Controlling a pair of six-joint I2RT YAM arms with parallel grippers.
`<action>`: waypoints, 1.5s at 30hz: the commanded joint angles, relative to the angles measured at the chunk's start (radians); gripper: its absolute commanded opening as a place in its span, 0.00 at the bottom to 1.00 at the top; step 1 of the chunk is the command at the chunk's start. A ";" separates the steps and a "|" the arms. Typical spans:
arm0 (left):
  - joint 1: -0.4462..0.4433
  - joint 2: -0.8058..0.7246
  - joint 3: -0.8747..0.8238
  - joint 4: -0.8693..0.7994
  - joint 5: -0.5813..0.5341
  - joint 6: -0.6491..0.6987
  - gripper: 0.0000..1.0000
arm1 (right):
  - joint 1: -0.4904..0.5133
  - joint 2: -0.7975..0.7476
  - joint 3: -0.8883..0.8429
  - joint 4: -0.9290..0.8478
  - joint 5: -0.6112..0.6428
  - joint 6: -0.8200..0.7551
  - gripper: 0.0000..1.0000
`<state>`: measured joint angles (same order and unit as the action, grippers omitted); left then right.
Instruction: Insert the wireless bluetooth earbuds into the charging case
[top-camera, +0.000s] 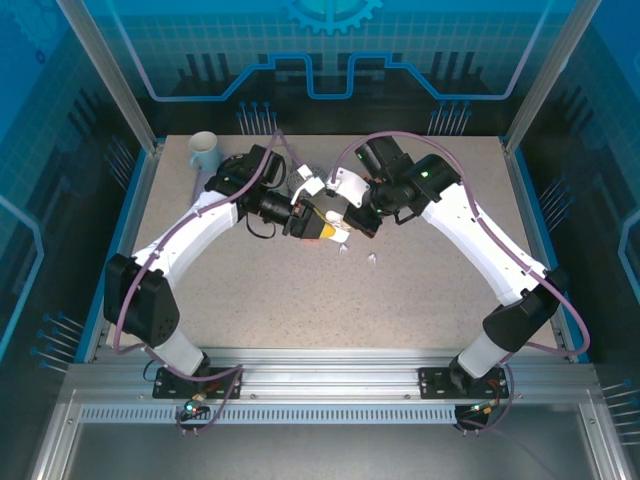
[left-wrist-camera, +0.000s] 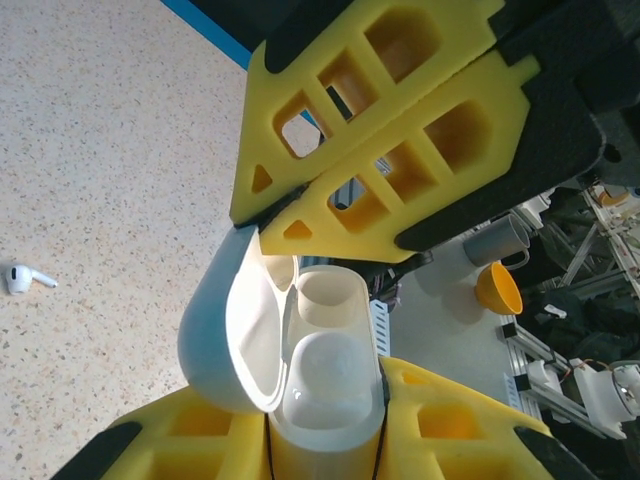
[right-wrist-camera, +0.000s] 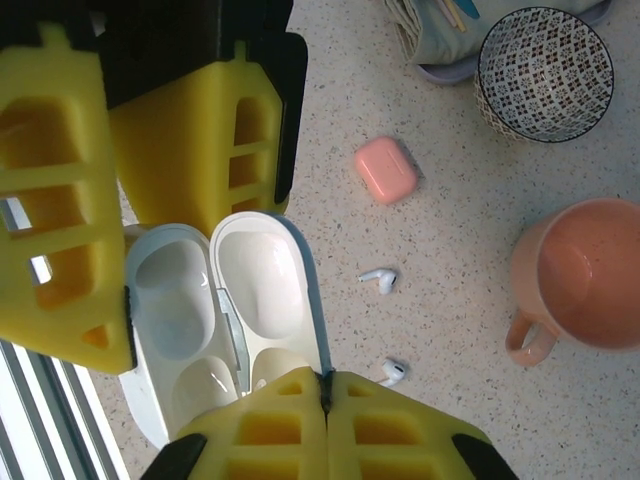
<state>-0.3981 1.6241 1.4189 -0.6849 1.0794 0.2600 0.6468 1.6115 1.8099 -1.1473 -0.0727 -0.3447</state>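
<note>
- Your left end effector (left-wrist-camera: 325, 435) is clamping the white charging case (left-wrist-camera: 320, 370) by its body, holding it lid-open over the middle of the worktop (top-camera: 420, 300).
- Your right end effector (right-wrist-camera: 325, 400) is sitting with its jaws pressed together, tips at the lid's rim. Whether it is pinching that rim you cannot tell.
- Both wells are looking empty.
- Two white earbuds (right-wrist-camera: 380, 278) are lying loose near the worktop's middle, just past the case toward the near edge, apart from both end effectors.
- You are dealing with light, hard, slippery shells, likely to roll or squirt free. Try pinching across the bulb, leaving the stem hanging.
</note>
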 joint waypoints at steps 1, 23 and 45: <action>-0.007 -0.013 -0.048 0.050 -0.009 -0.034 0.00 | -0.019 -0.006 0.062 0.001 0.005 0.010 0.21; -0.011 -0.223 -0.674 1.288 -0.252 -0.249 0.00 | -0.371 -0.298 -0.398 0.368 0.018 0.550 0.57; -0.073 -0.070 -0.832 1.800 -0.334 -0.331 0.00 | -0.225 -0.007 -0.667 0.489 0.161 0.919 0.57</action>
<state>-0.4618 1.5436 0.6052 1.0187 0.7517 -0.0734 0.3859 1.5558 1.1076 -0.6529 0.0345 0.5434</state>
